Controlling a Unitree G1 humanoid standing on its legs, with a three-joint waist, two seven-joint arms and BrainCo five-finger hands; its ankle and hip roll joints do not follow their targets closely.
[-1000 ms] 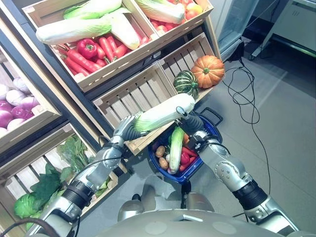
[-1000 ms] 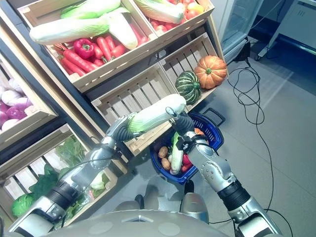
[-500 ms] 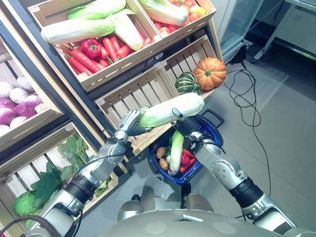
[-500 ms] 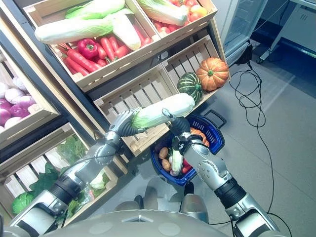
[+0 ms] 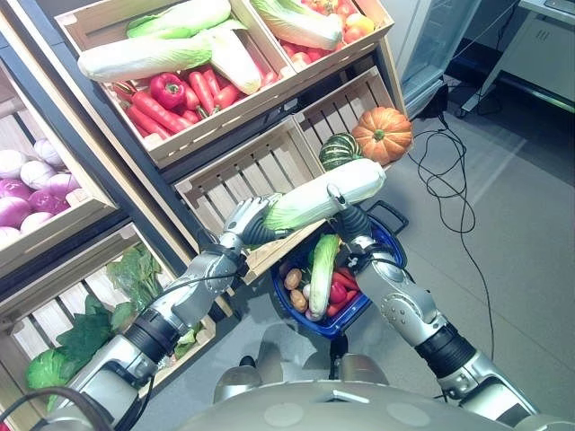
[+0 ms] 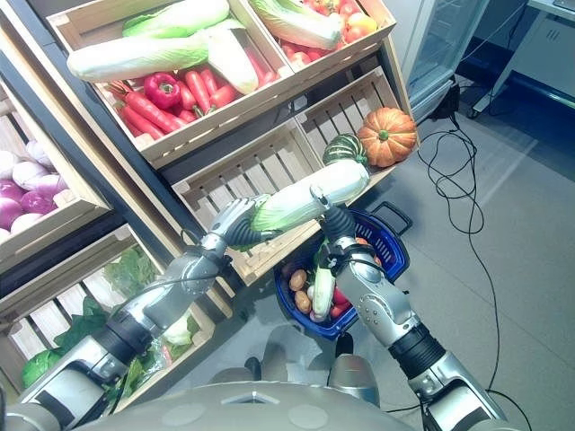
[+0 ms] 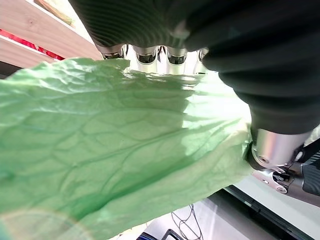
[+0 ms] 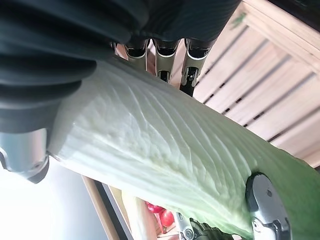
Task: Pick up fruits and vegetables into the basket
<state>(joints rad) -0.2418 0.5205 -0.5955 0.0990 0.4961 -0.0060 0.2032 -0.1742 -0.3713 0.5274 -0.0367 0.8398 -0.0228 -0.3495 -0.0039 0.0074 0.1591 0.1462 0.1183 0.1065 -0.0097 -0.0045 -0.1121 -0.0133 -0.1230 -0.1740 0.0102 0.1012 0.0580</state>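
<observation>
Setting: wooden crates (image 5: 260, 171) behind, blue basket (image 5: 382, 235) on floor.
Cabbage (image 5: 325, 194): held above basket.
Left hand (image 5: 247, 220): clamped on leafy end.
Right hand (image 5: 349, 220): clamped on white end.

Wooden crate shelves (image 5: 243, 171) on grey floor (image 5: 503, 269).

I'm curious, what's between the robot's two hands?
A long napa cabbage spans between the left hand and right hand in the eye views.

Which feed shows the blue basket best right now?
Left eye view: the blue basket shows its rim, handle and produce below the napa cabbage. Right eye view shows the same, a bit more covered by the right hand. Left wrist view catches a sliver of it.
</observation>
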